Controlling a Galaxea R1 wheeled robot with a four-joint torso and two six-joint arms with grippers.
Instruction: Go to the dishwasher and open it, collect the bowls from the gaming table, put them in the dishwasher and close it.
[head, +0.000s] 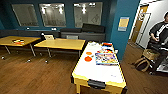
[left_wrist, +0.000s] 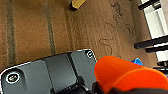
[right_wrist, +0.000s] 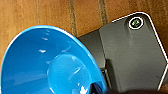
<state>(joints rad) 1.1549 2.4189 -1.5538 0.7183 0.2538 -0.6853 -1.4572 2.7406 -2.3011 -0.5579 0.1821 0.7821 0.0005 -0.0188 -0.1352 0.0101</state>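
An orange bowl sits large against the left wrist camera and a blue bowl against the right, each apparently carried, though I cannot tell how the fingers stand. Two more orange bowls lie on the white-topped gaming table (beside a colourful board), so collecting looks partly done; loading remains.

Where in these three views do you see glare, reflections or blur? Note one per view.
Head view: ceiling lights reflect in the wall windows, and the whole picture is soft. Left wrist view: the orange bowl is a close, blurred mass. Right wrist view: small white highlights glint on the blue bowl, whose rim is soft.
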